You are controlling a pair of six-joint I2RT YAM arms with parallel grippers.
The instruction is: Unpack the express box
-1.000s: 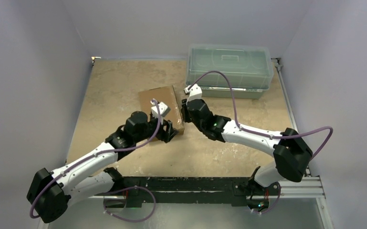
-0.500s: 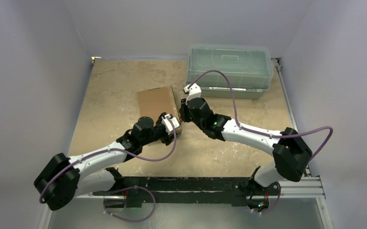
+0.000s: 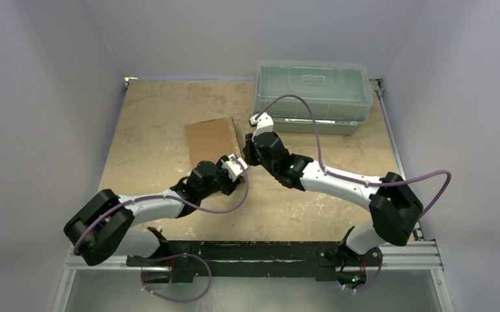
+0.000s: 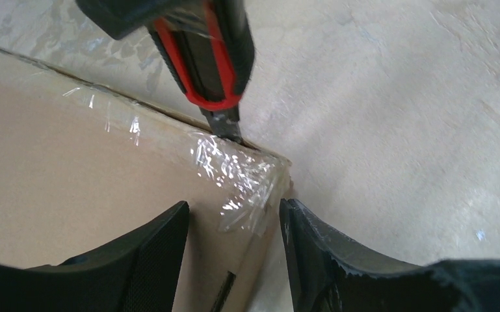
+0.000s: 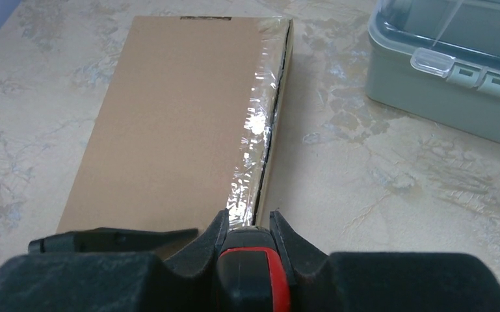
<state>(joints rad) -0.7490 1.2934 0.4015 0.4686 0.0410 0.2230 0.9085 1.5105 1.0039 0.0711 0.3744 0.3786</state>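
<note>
The express box, flat brown cardboard, lies mid-table with clear tape along its right edge. A dark slit runs down that taped seam. My right gripper is shut on a red and black box cutter at the box's near right corner. In the left wrist view the cutter's blade touches the taped edge of the box. My left gripper is open, its jaws straddling the same corner: one finger over the top, the other beside the near side. Seen from above, the left gripper meets the right gripper there.
A larger translucent grey-green lidded plastic bin stands at the back right, its latches showing in the right wrist view. Grey walls enclose the table on three sides. Purple cables loop above both arms.
My left arm has stretched lower and brought its gripper to the box's near right corner, with the jaws narrowing. The box has turned slightly. The right arm has hardly moved.
</note>
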